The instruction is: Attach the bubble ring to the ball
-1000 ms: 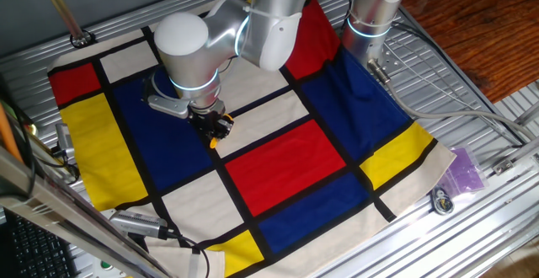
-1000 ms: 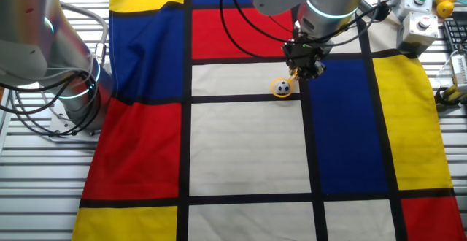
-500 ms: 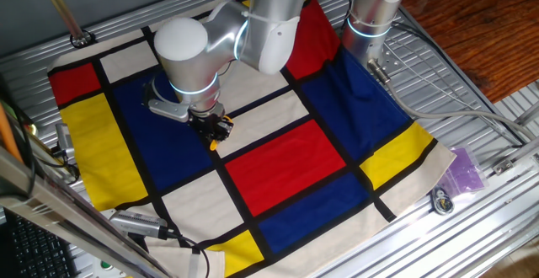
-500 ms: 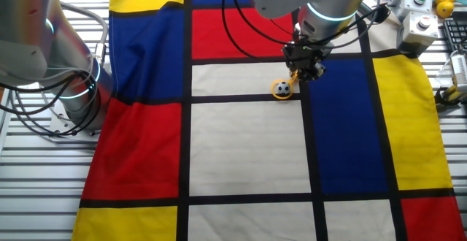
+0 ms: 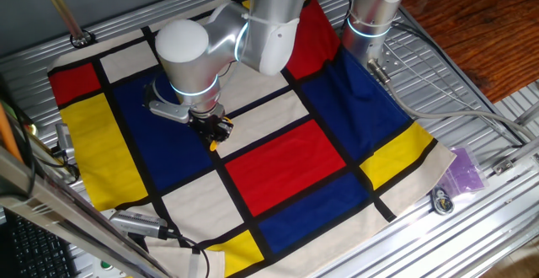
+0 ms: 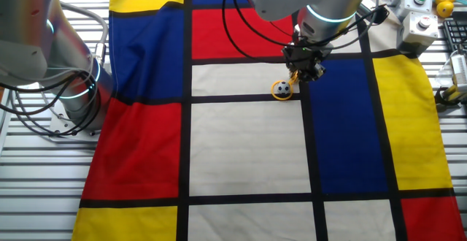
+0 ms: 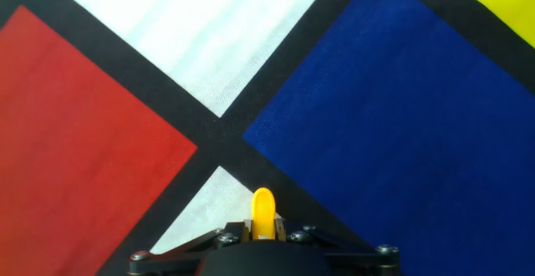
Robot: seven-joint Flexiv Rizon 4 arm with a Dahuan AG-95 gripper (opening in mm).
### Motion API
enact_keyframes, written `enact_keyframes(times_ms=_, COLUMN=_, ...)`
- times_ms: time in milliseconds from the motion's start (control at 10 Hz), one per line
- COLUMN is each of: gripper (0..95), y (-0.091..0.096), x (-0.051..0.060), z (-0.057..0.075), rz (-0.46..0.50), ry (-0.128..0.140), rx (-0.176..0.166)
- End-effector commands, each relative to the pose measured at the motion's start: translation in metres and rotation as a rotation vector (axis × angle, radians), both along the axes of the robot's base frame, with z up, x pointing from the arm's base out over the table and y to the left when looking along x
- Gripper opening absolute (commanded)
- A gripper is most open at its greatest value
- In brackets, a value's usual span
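Bubble ring around ball, handle up-right.

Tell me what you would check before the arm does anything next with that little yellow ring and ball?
1. Fingers gripping the bubble ring by its handle: ok.
2. Ring lying around the ball: ok, seen from the other fixed view.
3. Ring pressed fully onto the ball: cannot tell.
4. Ball resting on the cloth, on a white patch: ok.
5. Ball visible from the hand view: not ok, only the handle end shows.
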State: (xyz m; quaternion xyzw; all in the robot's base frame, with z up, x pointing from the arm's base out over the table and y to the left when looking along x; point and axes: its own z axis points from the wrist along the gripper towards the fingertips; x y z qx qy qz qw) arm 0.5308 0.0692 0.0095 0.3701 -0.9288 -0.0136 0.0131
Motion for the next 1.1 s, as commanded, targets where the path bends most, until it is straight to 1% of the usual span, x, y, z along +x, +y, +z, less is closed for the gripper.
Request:
enact_keyframes(times_ms=100, gripper=19.0, y=0.000, x=-0.001, z=0.001, rz=0.006, ry=0.000, rx=0.000)
enact_keyframes(times_ms=300, gripper=19.0, y=0.000, x=-0.001, z=0.003, rz=0.007, ry=0.000, rx=0.000)
enact_keyframes(times_ms=400, gripper=19.0, y=0.000, x=0.000, z=0.006, rz=0.005, ry=0.002, rx=0.000)
enact_keyframes(times_ms=600, gripper=19.0, y=0.001, x=0.003, z=0.020, rz=-0.002, ry=0.003, rx=0.001)
enact_keyframes(times_ms=700, gripper=0.0, y=0.004, x=0.005, z=0.031, rz=-0.029, ry=0.007, rx=0.000)
enact_keyframes(times_ms=900, gripper=0.0, y=0.012, x=0.007, z=0.041, rz=-0.092, ry=0.015, rx=-0.002)
enact_keyframes(times_ms=1000, gripper=0.0, y=0.025, x=0.011, z=0.048, rz=-0.150, ry=0.021, rx=-0.004)
enact_keyframes(times_ms=1100, gripper=0.0, y=0.039, x=0.013, z=0.054, rz=-0.209, ry=0.033, rx=-0.005)
